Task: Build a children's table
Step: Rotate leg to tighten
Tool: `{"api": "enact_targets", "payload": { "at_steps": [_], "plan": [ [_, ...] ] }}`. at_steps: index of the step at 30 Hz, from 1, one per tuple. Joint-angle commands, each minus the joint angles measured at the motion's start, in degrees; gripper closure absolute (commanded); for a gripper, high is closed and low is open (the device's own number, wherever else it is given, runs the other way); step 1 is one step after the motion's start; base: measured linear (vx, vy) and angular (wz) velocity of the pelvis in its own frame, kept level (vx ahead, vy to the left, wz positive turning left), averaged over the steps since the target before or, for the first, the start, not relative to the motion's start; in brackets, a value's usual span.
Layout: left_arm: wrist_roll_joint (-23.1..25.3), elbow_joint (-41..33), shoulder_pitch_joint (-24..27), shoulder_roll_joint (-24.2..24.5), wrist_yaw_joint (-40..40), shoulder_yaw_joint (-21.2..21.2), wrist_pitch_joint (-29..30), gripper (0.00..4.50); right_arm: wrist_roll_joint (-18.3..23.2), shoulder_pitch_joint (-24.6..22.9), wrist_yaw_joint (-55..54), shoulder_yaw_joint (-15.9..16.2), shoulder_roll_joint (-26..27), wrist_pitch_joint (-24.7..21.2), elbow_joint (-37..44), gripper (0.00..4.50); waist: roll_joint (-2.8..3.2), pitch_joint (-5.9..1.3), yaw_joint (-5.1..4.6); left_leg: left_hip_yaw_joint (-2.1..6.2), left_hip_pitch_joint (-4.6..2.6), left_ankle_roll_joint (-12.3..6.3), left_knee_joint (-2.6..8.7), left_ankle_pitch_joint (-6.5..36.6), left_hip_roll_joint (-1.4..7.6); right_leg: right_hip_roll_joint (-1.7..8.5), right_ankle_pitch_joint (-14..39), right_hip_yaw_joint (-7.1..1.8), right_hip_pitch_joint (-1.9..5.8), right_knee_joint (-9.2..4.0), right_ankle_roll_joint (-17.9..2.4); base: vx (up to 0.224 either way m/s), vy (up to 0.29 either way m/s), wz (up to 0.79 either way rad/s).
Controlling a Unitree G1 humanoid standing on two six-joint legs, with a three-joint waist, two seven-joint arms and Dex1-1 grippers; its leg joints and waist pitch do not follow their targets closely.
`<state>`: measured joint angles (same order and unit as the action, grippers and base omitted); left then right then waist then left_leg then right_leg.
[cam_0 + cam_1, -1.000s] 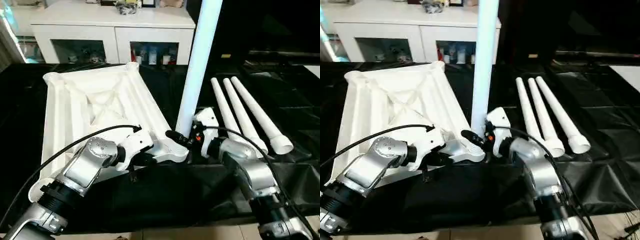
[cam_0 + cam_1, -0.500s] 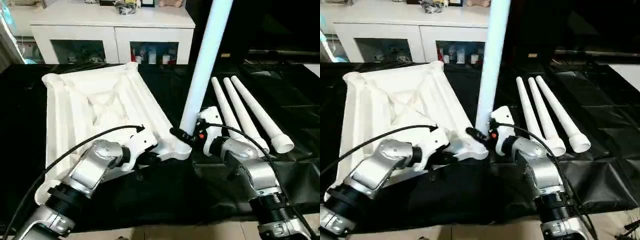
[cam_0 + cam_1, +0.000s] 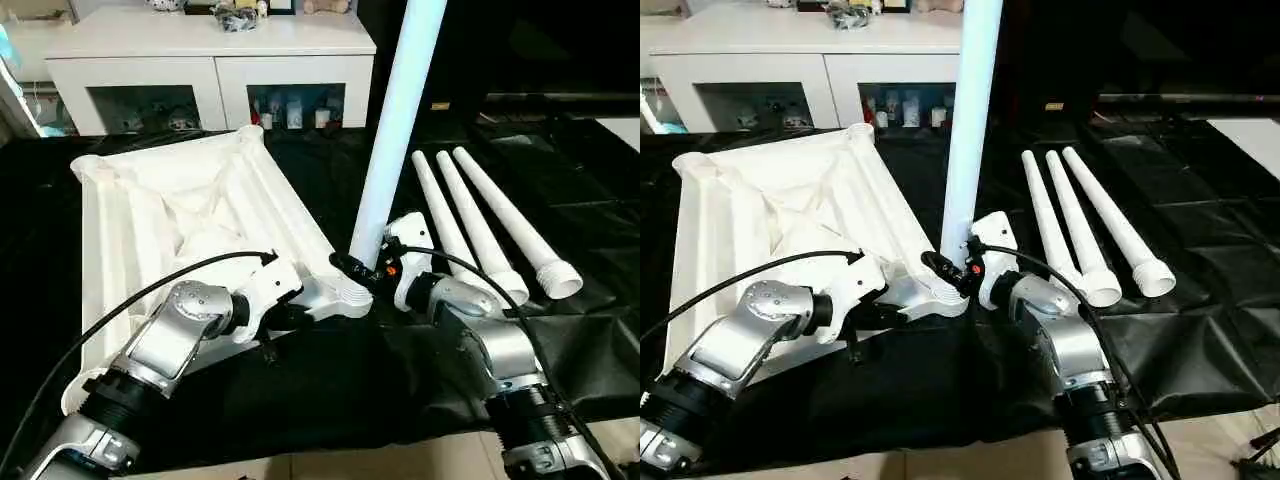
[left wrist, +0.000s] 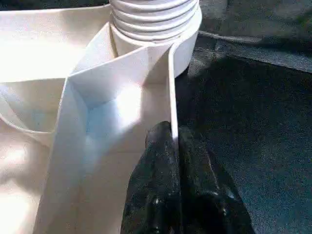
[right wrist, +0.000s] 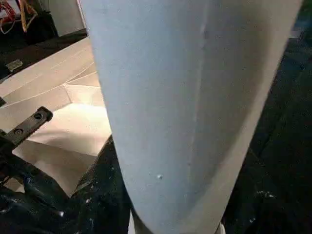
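White tabletop lying underside up on the black-sheeted surface, one leg standing upright in its near corner socket, right end effector clamped around that leg's base, left end effector pinching the tabletop's rim beside the socket, three spare legs lying side by side to the right, white cabinet behind.

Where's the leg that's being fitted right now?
The upright leg stands in the tabletop's near right corner socket, held low by the right gripper, left of the three spare legs lying on the black sheet.
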<state>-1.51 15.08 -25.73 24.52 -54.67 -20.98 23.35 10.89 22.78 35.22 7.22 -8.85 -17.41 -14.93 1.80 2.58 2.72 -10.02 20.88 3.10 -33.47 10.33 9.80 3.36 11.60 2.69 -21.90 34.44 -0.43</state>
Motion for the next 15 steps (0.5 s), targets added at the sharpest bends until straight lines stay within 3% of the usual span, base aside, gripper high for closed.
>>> {"api": "enact_targets", "payload": {
  "at_steps": [1, 2, 4, 6, 9, 10, 11, 13, 14, 15],
  "plan": [
    [0.18, 0.49, -1.97, 0.01, -1.02, -0.25, -1.82, 4.5, -0.81, -2.2, -0.64, 0.71, -0.47, -3.82, -4.81, 2.64, 2.18, -2.3, -0.13, 2.16, -1.33, 3.25, 5.25, 26.55, 3.21, 4.81, 22.17, -2.92, 0.47, -5.43, -8.62, 0.0, 0.0, 0.0],
    [0.3, 1.0, -2.19, -0.18, -1.23, -0.75, -1.76, 4.5, -2.07, -2.32, -1.59, 1.14, -0.56, -3.16, -5.43, 2.64, 1.58, -2.26, -0.32, 2.02, -1.32, 3.11, 5.23, 26.62, 3.23, 4.65, 21.39, -2.88, 0.51, -5.51, -8.97, 0.0, 0.0, 0.0],
    [0.64, 1.73, -2.44, -0.43, -1.02, -1.1, -2.03, 4.5, -2.53, -2.22, -2.89, 1.01, -0.08, -3.18, -5.99, 2.64, 0.98, -2.39, -0.32, 1.86, -1.23, 2.62, 5.11, 25.77, 3.12, 4.75, 21.73, -2.95, 0.7, -5.5, -9.18, 0.0, 0.0, 0.0],
    [1.41, 2.92, -2.86, -1.22, 0.19, -1.37, -1.93, 4.5, -3.45, -1.92, -5.36, 0.83, 0.84, -2.73, -7.27, 2.64, 1.42, -2.35, -0.21, 1.84, -1.23, 2.4, 5.05, 24.87, 3.13, 4.89, 22.99, -3.0, 0.56, -5.56, -9.05, 0.0, 0.0, 0.0],
    [2.35, 4.75, -3.33, -3.71, 4.2, -0.85, -0.16, 4.5, -4.7, -1.32, -11.26, -0.3, 3.26, -1.84, -10.26, 2.64, 1.09, -2.16, -0.52, 1.96, -1.17, 2.93, 5.25, 25.44, 3.18, 4.97, 25.9, -2.9, 0.51, -5.77, -8.37, 0.0, 0.0, 0.0],
    [2.62, 5.46, -3.55, -4.99, 5.99, -0.65, 0.99, 4.5, -4.89, -0.88, -14.52, -1.3, 4.68, -1.96, -11.89, 2.64, 0.98, -2.13, -0.54, 2.06, -1.29, 2.99, 5.21, 26.09, 3.12, 5.11, 28.1, -2.89, 0.38, -5.85, -7.72, 0.0, 0.0, 0.0],
    [3.25, 6.73, -4.09, -7.16, 9.19, -0.42, 2.74, 4.5, -5.25, 0.03, -20.02, -2.87, 6.95, -1.69, -14.79, 2.64, 0.49, -1.9, -0.8, 2.16, -1.55, 3.11, 5.15, 27.59, 2.98, 5.03, 31.51, -2.74, 0.01, -6.4, -6.7, 0.0, 0.0, 0.0],
    [3.77, 7.83, -4.66, -9.06, 11.88, -0.27, 4.01, 4.5, -5.55, 0.95, -24.41, -4.05, 8.71, -1.15, -17.48, 2.64, 0.43, -1.52, -1.32, 2.6, -2.41, 3.54, 5.0, 32.23, 2.74, 5.15, 38.89, -2.16, -0.68, -7.35, -4.21, 0.0, 0.0, 0.0],
    [4.31, 8.85, -5.27, -11.11, 14.51, -0.26, 5.06, 4.5, -5.42, 2.32, -29.0, -5.48, 10.63, 0.01, -20.96, 2.64, 0.74, -1.45, -1.74, 2.99, -2.56, 3.8, 5.04, 34.29, 2.65, 5.25, 40.98, -1.68, -0.71, -7.68, -2.95, 0.0, 0.0, 0.0],
    [4.61, 9.24, -5.56, -12.01, 15.62, -0.36, 5.54, 4.5, -5.06, 3.03, -30.87, -6.32, 11.5, 0.46, -22.59, 2.64, 0.29, -1.55, -1.97, 3.12, -2.6, 3.95, 5.25, 35.16, 2.78, 5.17, 40.73, -1.4, -0.54, -7.85, -2.53, 0.0, 0.0, 0.0]
  ]
}}
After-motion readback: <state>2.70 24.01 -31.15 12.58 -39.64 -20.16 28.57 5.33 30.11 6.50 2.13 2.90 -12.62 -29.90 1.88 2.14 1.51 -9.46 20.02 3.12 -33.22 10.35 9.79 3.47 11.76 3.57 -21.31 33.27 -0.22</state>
